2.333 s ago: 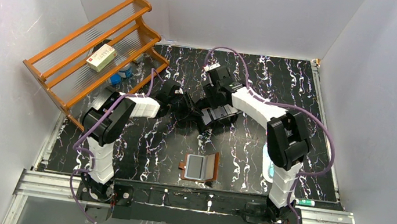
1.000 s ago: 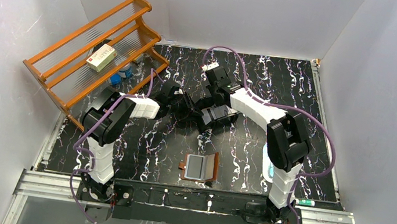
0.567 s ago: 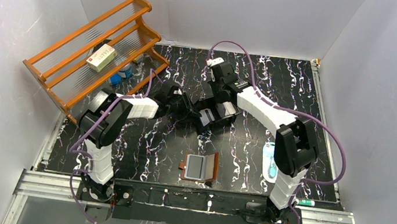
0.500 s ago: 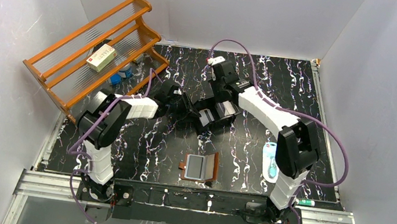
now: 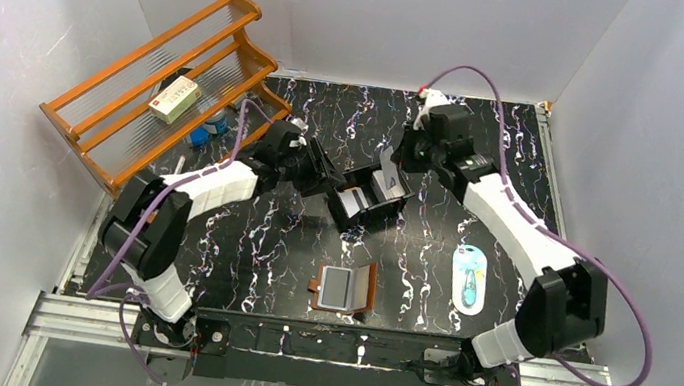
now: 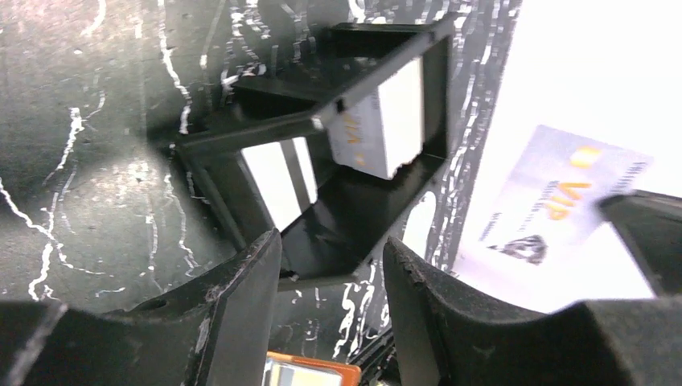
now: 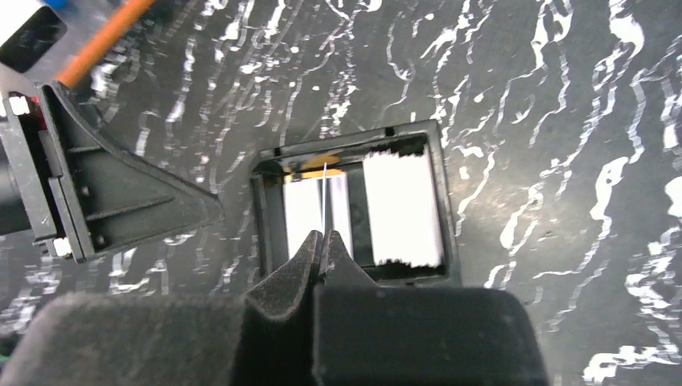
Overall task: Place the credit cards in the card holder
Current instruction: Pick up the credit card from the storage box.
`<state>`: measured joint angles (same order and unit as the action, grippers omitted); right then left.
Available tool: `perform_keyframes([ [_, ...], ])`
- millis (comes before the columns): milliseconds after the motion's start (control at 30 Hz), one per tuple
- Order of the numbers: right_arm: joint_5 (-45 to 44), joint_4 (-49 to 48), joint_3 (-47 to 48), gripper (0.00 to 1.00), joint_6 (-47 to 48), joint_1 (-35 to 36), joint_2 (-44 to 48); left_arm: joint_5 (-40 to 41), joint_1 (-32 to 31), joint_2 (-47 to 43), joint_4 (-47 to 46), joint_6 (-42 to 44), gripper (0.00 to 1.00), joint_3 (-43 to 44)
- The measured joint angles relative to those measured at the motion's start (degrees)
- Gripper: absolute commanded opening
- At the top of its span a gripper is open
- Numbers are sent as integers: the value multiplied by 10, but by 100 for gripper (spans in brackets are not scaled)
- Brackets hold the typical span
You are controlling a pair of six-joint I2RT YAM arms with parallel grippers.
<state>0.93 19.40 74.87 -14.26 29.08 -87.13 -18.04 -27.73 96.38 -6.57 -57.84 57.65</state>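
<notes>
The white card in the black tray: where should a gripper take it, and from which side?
Pinch the white card by its upper edge, coming down from above, one finger on each flat face. It leans inside the black tray, whose walls fence its other edges; only the top looks free.

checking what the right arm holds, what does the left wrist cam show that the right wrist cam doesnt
Only left wrist: the printed face of the grey card, held clear of the black tray, and a strip of the card holder at the bottom edge. Only right wrist: the right gripper shut on that card, seen edge-on, plus an orange rack rail. Both: the tray with white cards inside.
</notes>
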Motion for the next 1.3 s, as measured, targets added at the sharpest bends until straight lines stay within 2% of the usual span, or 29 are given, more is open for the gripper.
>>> perform_keyframes([
  [133,70,-53,-75,0,-69,-29,59,-21,3,-42,-12,0,52,-1],
  [233,130,-129,-149,0,-146,-41,113,-61,5,-78,-43,-3,53,-2],
  [400,207,-289,-262,0,-292,-46,176,-142,5,-134,-156,-46,55,-52],
  [600,256,-465,-346,0,-446,-47,188,-210,5,-146,-264,-112,55,-108],
  [700,269,-518,-357,0,-491,-47,187,-222,5,-147,-289,-123,47,-111],
  [833,281,-566,-357,0,-526,-47,183,-233,5,-148,-312,-138,25,-115],
  [900,287,-578,-360,0,-535,-47,180,-237,5,-148,-324,-147,10,-116],
  [967,291,-583,-364,3,-542,-47,175,-242,5,-149,-337,-155,1,-117],
  [1033,294,-577,-365,13,-545,-47,171,-246,5,-151,-346,-162,0,-121],
  [1067,294,-567,-365,30,-545,-48,171,-249,5,-153,-352,-166,0,-122],
  [1133,296,-539,-365,55,-535,-48,174,-252,5,-155,-357,-170,0,-130],
  [1167,297,-519,-365,61,-531,-48,178,-253,5,-155,-353,-172,0,-135],
  [1200,288,-455,-364,62,-504,-48,194,-253,5,-158,-333,-162,0,-140],
  [1233,274,-395,-363,59,-482,-43,215,-247,5,-167,-295,-140,0,-143],
  [1267,233,-300,-363,52,-450,-26,252,-234,5,-181,-241,-109,0,-147],
  [1300,208,-262,-367,44,-438,-3,272,-212,4,-206,-161,-62,0,-152],
])
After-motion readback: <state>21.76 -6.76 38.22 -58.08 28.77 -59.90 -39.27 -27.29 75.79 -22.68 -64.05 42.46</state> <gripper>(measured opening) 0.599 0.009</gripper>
